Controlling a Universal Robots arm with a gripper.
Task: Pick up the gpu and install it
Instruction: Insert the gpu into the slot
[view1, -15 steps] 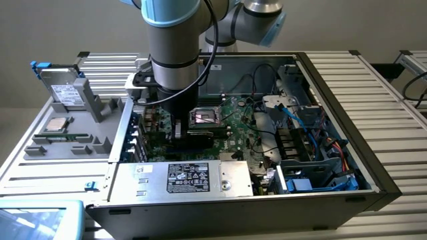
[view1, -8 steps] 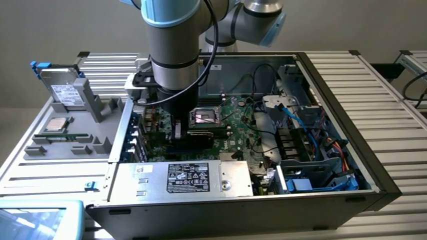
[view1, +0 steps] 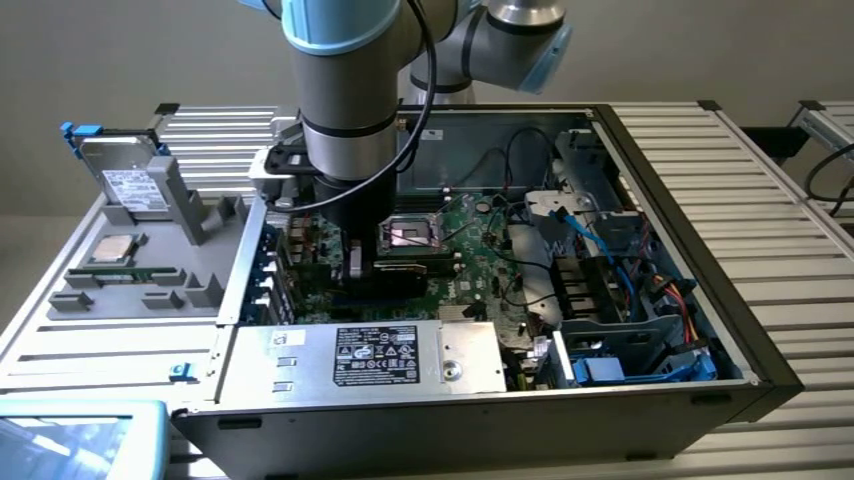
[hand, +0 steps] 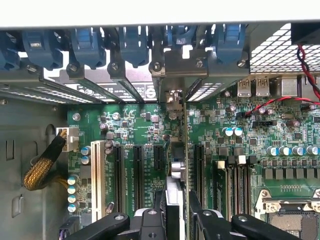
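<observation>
The gpu (hand: 176, 187) stands on edge over the green motherboard (hand: 135, 125), seen end-on as a thin upright card. Its silver end bracket (hand: 176, 75) sits against the rear slot openings of the case. My gripper (hand: 176, 222) is shut on the card's upper edge, one black finger (hand: 156, 220) on each side. In the exterior view the gripper (view1: 358, 268) reaches down into the open computer case (view1: 747, 330), left of the CPU socket (view1: 411, 235), with the dark gpu (view1: 398, 283) below it. I cannot tell whether the card is pushed fully into its slot.
Black expansion slots (hand: 119, 170) and a white slot (hand: 97, 175) lie beside the card, with memory slots (hand: 235, 180) on its other side. A braided cable (hand: 42, 165) and blue clips (hand: 85, 45) are close. A grey tray (view1: 200, 215) holds a hard drive (view1: 127, 185).
</observation>
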